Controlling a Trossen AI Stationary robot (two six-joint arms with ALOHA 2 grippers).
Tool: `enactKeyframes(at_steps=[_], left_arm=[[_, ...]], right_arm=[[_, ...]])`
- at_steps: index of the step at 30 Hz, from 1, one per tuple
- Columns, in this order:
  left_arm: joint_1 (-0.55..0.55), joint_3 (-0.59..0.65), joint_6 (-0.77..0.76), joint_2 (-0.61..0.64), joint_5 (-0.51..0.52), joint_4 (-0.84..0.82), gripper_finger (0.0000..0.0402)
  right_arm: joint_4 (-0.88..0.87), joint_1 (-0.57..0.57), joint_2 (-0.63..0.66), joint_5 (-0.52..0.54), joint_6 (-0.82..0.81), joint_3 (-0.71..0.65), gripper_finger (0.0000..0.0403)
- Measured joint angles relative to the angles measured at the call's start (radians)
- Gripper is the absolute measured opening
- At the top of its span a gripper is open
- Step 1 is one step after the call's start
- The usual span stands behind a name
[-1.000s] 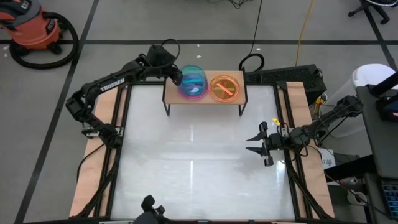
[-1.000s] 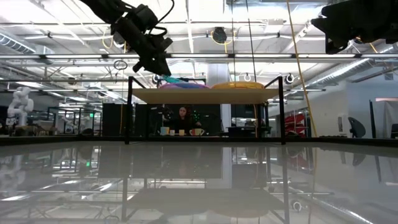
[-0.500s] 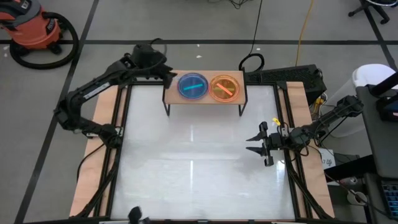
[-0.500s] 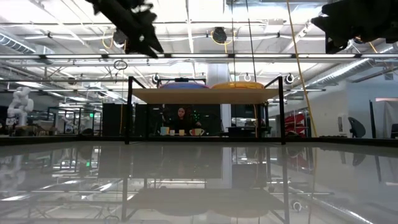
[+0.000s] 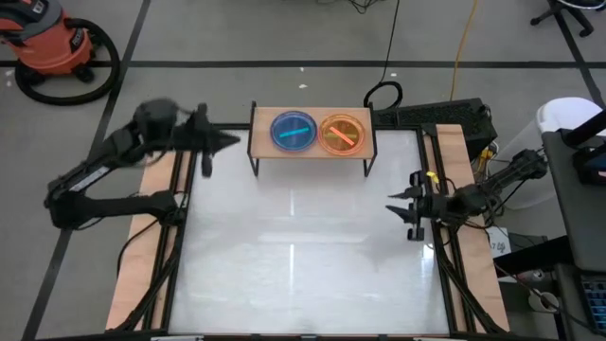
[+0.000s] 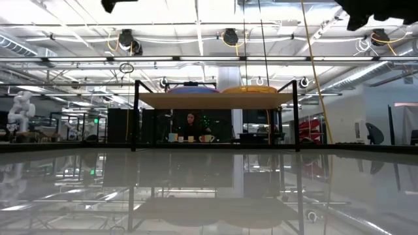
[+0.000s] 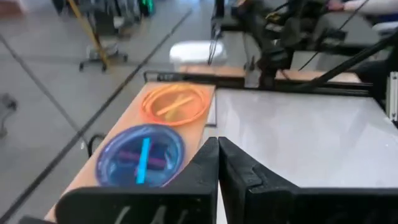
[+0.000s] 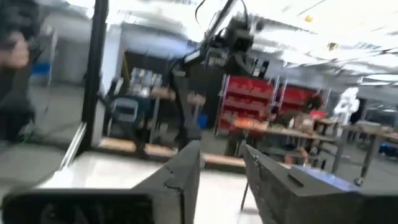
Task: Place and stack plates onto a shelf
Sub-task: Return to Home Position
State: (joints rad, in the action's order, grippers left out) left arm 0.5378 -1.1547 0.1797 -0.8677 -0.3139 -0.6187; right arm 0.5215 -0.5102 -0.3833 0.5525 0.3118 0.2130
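The light-wood shelf (image 5: 311,150) stands at the table's far edge on black legs. On it lie two stacks of plates, flat on the board: a left stack with a blue plate on top (image 5: 294,131) and a right stack with an orange plate on top (image 5: 343,134). Both stacks show in the left wrist view, blue (image 7: 142,155) and orange (image 7: 176,102), and edge-on in the low view (image 6: 192,89). My left gripper (image 5: 225,142) is shut and empty, off the shelf's left end. My right gripper (image 5: 400,204) is open and empty near the table's right edge.
The white tabletop (image 5: 303,246) has a black frame and wooden side strips. An orange shop vacuum (image 5: 47,43) stands on the floor at the far left. Cables and equipment lie beyond the table's right edge (image 5: 568,170). A person sits far behind the shelf (image 6: 191,124).
My left gripper has let go of the blue plate, which was tilted over the left stack and now lies flat on it. The gripper has gone up and toward the table's left edge, away from the shelf. My right gripper has shifted a little toward the table's right edge.
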Motion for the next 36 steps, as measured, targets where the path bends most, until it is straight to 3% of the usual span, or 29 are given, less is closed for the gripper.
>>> enactKeyframes(at_steps=[9,16,24,26,36], left_arm=[[-0.149,0.603,-0.095,0.484,-0.048,0.456,0.0003],[-0.197,0.946,-0.129,0.778,-0.026,0.652,0.0002],[-0.200,1.118,-0.099,0.865,-0.027,0.697,0.0001],[-0.200,1.145,-0.083,0.863,-0.026,0.706,0.0001],[-0.203,1.145,-0.085,0.845,-0.061,0.682,0.0011]], right_arm=[[-0.520,0.000,0.126,-0.060,-0.163,0.009,0.0007],[-0.407,0.000,0.154,-0.088,-0.103,-0.045,0.0001],[-0.247,0.000,0.155,-0.087,-0.084,-0.192,0.0001],[-0.300,0.000,0.155,-0.085,-0.115,-0.192,0.0000],[-0.288,0.000,0.153,-0.085,-0.143,-0.194,0.0000]])
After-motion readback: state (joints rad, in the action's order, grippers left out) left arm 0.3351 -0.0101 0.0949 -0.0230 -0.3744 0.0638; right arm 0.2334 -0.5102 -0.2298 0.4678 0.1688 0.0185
